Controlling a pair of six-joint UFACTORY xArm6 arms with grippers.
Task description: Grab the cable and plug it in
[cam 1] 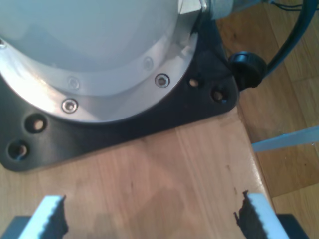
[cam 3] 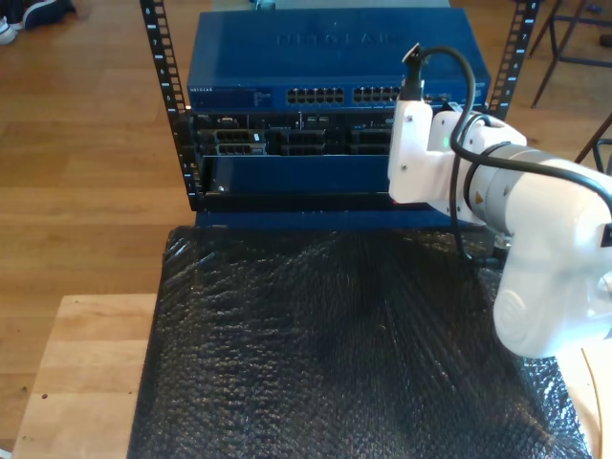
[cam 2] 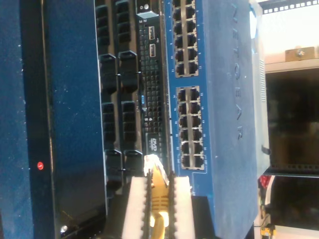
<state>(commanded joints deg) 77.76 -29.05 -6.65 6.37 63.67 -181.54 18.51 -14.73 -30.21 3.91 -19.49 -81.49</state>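
My second gripper is shut on the cable, a pale-yellow lead pinched between the white pads. Its clear plug sticks out past the fingertips, close in front of the black rack unit and just beside the blue switch's port rows. I cannot tell whether the plug touches anything. In the exterior view the second arm reaches to the blue switch at that view's right, its wrist covering the gripper. My first gripper is open over bare wood, nothing between its fingers.
A black bubble-wrap mat covers the table before the rack. A wooden board lies at the exterior view's left. Black rack posts flank the switch. An arm base on a black plate stands just beyond my first gripper.
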